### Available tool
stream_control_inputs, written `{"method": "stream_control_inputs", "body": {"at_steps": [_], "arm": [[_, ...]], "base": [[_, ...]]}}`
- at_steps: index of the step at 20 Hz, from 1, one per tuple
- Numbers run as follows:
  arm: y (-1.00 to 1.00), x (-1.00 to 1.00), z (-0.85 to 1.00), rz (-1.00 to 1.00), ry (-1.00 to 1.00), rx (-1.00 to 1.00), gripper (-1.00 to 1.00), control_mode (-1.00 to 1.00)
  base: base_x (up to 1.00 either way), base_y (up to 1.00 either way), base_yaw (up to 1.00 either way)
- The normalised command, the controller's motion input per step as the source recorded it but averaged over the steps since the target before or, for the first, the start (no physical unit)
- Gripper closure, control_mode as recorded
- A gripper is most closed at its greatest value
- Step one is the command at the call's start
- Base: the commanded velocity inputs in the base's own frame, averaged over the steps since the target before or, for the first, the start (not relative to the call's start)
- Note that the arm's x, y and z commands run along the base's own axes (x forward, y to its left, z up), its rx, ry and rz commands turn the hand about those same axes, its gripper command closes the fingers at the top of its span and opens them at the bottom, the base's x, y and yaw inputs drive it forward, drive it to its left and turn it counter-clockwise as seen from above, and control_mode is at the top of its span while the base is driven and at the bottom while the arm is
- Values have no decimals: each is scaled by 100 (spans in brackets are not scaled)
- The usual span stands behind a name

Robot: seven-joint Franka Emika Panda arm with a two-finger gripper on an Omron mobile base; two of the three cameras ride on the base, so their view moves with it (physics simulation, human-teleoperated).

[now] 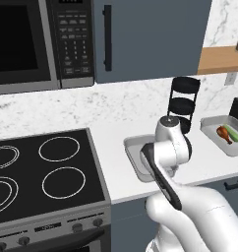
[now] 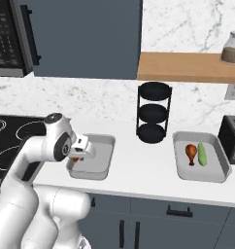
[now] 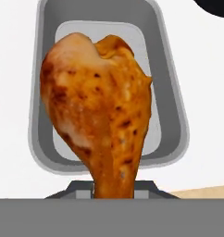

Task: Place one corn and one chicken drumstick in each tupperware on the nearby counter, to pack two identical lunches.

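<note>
- Hand view: I saw the gripper [image 3: 115, 187] clamped on a drumstick [image 3: 97, 111] by its thin bone end, meaty end hanging over the near tray [image 3: 171, 92].
- Right base view: the far tray [image 2: 214, 168] on the counter [image 2: 139, 175] held another drumstick [image 2: 191, 153] beside a green corn [image 2: 202, 153].

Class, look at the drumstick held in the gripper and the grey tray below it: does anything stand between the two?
Nothing visible does. The gripper holds the chicken drumstick directly over the near tupperware, whose floor looks bare in the hand view. The black rack stands off to one side.
</note>
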Motion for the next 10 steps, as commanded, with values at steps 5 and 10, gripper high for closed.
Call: {"method": "stream_control_inputs", "body": {"at_steps": [5,10], "arm": [[6,48,-62,0,3,0,100,-100],[17,35,-36,0,1,0,100,-100]], "base": [[0,0,0],[0,0,0]]}}
